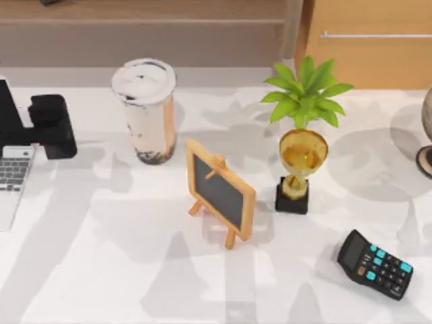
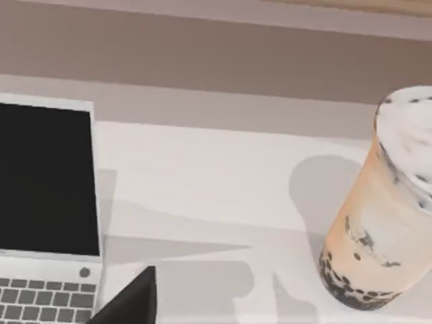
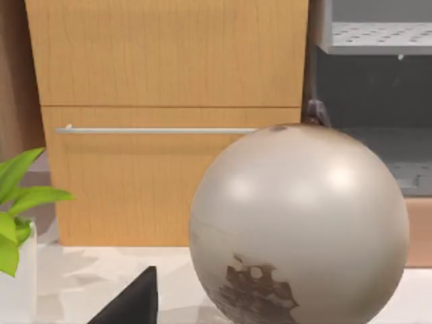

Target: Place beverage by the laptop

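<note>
The beverage (image 1: 146,111) is a tall clear cup of milky beige tea with dark pearls at the bottom and a white lid. It stands upright and free on the white table, left of centre toward the back, and also appears in the left wrist view (image 2: 381,216). The silver-grey laptop (image 1: 12,172) lies open at the table's left edge, its black screen and grey keys visible in the left wrist view (image 2: 47,196). My left gripper (image 1: 50,126) hovers over the laptop's right side, apart from the cup and to its left. My right gripper (image 3: 131,300) is near a globe.
A small chalkboard easel (image 1: 220,190) stands right of the cup. Further right are a gold trophy (image 1: 301,169), a potted plant (image 1: 305,94) and a black calculator (image 1: 375,263). A grey globe (image 1: 426,135) sits at the right edge, in front of wooden cabinets (image 3: 169,101).
</note>
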Action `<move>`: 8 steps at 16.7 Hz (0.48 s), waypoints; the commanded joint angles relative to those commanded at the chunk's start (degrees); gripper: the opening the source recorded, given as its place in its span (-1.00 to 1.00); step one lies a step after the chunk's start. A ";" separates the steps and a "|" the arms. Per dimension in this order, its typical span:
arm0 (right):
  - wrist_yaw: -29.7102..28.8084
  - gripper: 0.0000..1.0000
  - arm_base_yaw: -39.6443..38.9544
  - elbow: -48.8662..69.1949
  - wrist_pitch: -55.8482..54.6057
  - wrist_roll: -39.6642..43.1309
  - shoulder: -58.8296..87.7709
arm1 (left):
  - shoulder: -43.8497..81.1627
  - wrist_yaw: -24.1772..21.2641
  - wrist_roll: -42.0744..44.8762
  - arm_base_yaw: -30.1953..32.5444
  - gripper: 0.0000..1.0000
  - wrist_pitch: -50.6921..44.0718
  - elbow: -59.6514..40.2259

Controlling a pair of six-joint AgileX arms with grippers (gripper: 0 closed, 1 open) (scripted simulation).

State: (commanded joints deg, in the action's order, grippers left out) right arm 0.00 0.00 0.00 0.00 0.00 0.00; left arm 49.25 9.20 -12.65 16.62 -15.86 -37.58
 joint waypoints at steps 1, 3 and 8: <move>0.00 1.00 0.00 0.00 0.00 0.00 0.00 | 5.73 0.97 -1.34 1.76 1.00 -1.68 -3.98; 0.00 1.00 0.00 0.00 0.00 0.00 0.00 | 16.81 2.83 -3.89 5.11 1.00 -4.87 -11.65; 0.00 1.00 0.00 0.00 0.00 0.00 0.00 | 38.60 6.50 -8.93 11.73 1.00 -11.19 -26.85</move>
State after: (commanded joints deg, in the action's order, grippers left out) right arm 0.00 0.00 0.00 0.00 0.00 0.00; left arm 87.85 15.70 -21.57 28.35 -27.05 -64.43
